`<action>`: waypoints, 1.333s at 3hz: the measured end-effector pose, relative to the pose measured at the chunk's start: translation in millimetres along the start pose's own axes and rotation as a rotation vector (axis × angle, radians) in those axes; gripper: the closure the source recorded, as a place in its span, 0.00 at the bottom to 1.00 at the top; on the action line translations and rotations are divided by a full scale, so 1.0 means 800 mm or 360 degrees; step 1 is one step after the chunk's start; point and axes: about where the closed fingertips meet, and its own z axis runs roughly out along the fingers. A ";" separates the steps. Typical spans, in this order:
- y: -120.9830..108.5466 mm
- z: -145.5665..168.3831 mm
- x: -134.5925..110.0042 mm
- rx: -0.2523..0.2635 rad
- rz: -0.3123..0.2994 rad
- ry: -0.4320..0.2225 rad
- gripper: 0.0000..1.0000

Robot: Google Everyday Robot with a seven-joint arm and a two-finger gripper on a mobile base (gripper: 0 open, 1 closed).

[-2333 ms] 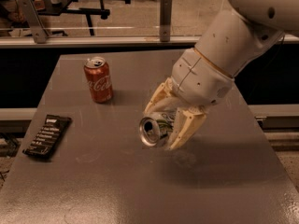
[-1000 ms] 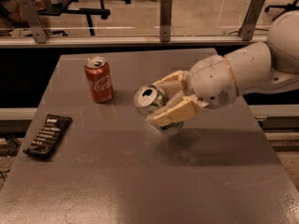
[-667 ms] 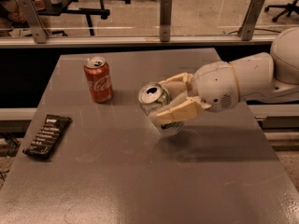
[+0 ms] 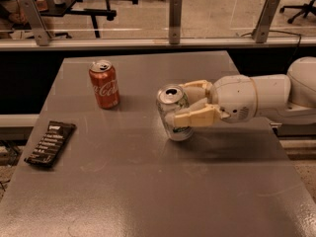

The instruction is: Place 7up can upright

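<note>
The 7up can [image 4: 174, 113], silvery with green markings near its base, stands nearly upright near the middle of the grey table [image 4: 148, 191], its open top facing up and its base at or just above the surface. My gripper [image 4: 186, 105] reaches in from the right on a white arm and is shut on the can, with one cream finger [image 4: 195, 117] across its front and the other behind it.
A red Coca-Cola can [image 4: 104, 84] stands upright at the back left of the table. A dark snack bar wrapper [image 4: 50, 143] lies near the left edge. A rail with metal posts [image 4: 175, 14] runs behind the table's far edge.
My gripper has turned the 7up can from lying on its side to nearly upright and lowered it toward the table. The red can and the wrapper have not moved.
</note>
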 end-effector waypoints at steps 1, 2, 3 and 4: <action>-0.004 -0.007 0.004 -0.0032 -0.0045 -0.0126 0.83; -0.005 -0.013 0.009 -0.0062 -0.0067 -0.0211 0.60; -0.005 -0.017 0.015 -0.0093 -0.0060 -0.0259 0.38; -0.005 -0.020 0.023 -0.0112 -0.0035 -0.0295 0.05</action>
